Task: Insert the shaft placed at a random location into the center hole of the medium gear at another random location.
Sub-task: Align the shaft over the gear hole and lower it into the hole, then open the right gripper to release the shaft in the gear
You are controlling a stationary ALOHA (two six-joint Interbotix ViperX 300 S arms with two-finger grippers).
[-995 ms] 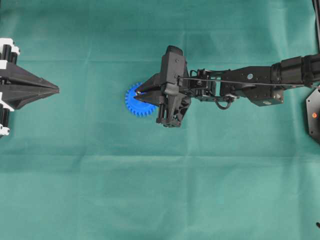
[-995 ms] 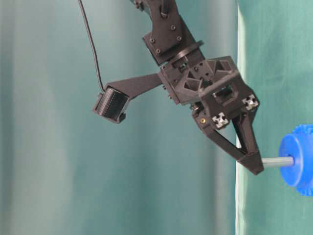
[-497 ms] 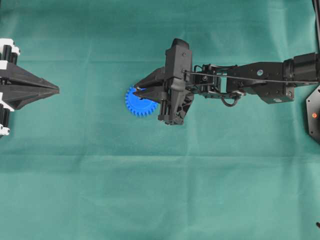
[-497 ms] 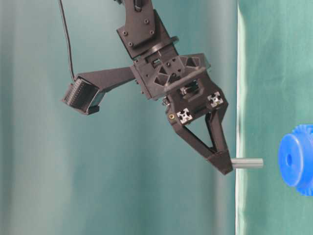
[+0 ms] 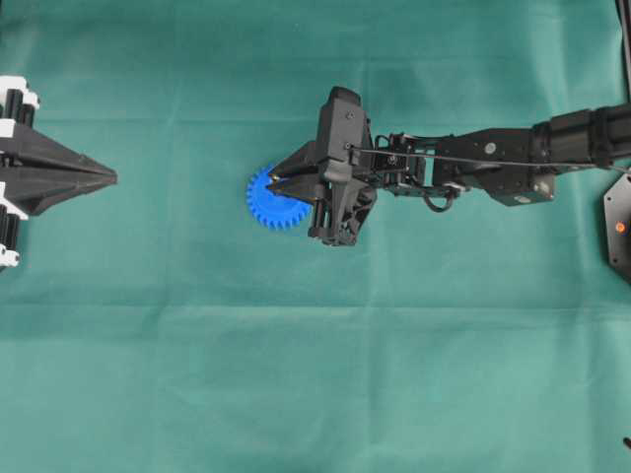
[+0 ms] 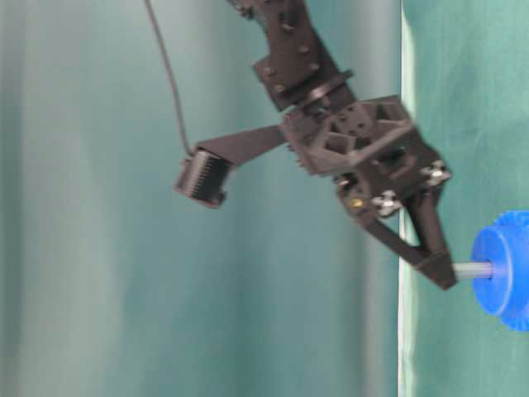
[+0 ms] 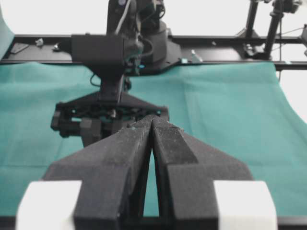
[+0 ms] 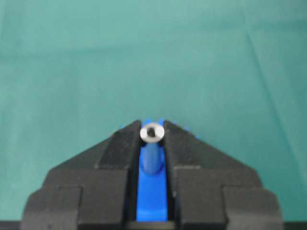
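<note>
Silvery shaft (image 6: pixel 474 270) sits clamped in your right gripper (image 6: pixel 446 277), tip meeting the medium gear (image 6: pixel 504 269) just beyond; any tilt could jam it against the center hole's rim.

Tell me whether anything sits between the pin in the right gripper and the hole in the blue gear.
Nothing visible does. The right gripper holds the pin, whose free end already meets the raised hub of the blue gear at the hole. The side view shows only pin between fingertips and hub.
</note>
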